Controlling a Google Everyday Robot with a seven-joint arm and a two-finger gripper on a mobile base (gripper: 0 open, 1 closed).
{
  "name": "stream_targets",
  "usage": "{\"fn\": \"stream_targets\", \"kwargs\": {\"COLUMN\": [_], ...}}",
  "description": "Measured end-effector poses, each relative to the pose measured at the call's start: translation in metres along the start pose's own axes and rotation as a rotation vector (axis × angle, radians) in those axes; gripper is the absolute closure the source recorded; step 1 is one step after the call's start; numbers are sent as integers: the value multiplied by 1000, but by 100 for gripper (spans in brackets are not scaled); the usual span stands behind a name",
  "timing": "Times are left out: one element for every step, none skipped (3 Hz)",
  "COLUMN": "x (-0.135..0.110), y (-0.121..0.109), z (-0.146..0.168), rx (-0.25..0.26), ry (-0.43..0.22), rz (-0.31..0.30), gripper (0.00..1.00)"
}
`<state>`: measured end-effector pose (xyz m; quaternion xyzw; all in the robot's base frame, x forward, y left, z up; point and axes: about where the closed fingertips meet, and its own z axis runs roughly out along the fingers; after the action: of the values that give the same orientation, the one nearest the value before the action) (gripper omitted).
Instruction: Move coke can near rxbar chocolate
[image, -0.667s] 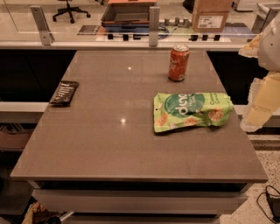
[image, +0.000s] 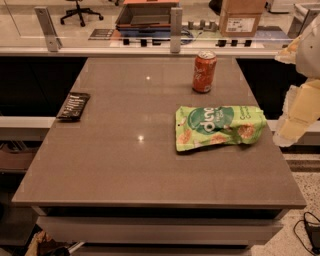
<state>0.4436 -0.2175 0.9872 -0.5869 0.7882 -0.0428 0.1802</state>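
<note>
The coke can, red-orange with a silver top, stands upright at the far right of the brown table. The rxbar chocolate, a thin flat bar in a black wrapper with white lettering, lies at the table's left edge. My gripper shows as cream-coloured parts at the right edge of the camera view, beyond the table's right side. It is well apart from the can and holds nothing that I can see.
A flat green snack bag lies on the table in front of the can, toward the right edge. Behind the table run a glass partition with metal posts and a cardboard box. A cable lies on the floor at the lower right.
</note>
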Motion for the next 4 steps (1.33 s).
{"fn": "stream_targets", "kwargs": {"x": [5,11,13,5], "y": [-15,-27,-38,-56], "z": [0,1,4,13], "rx": [38,103,181,260], "ry": [-26,-75,-149,-242], "rz": [101,242,357,437], "gripper": [0,0,0,0]}}
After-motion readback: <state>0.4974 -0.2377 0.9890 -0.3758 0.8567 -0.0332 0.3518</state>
